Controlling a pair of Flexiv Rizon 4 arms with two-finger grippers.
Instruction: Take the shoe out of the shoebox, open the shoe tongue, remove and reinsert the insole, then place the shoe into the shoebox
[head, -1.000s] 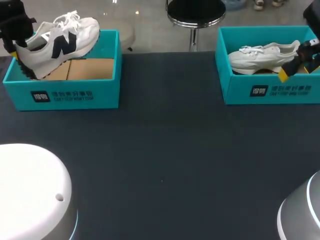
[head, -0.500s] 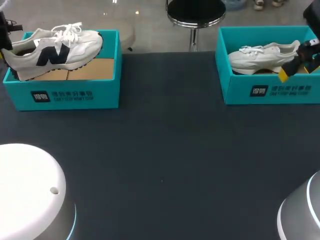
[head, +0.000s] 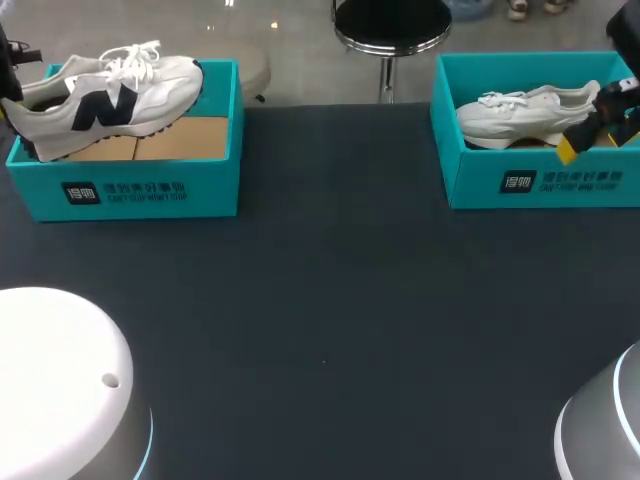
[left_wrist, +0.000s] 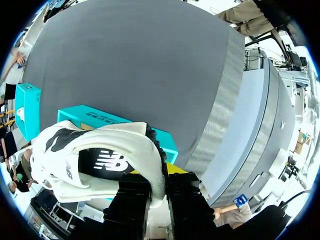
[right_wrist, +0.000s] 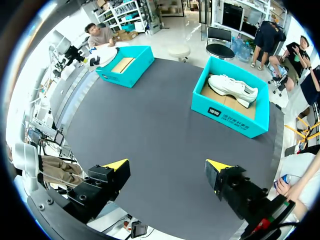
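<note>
Your left hand (left_wrist: 159, 186) is clamped on the heel of the grey-and-white laced sneaker (head: 105, 95), which is held up over the open teal cardboard shoebox (head: 150, 190). Your right hand (right_wrist: 167, 166) gapes wide above the dark worktop (head: 330, 300), near a second teal box (head: 530, 182) holding a white sneaker (head: 525, 112).

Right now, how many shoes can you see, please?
2: a white, dark-logo sneaker over the left teal cardboard shoebox; an all-white sneaker inside the right one. None seem hidden.

left tool (left_wrist: 159, 186) pinching shoe (left_wrist: 122, 145) heel, right tool (right_wrist: 166, 166) spread wide
</note>
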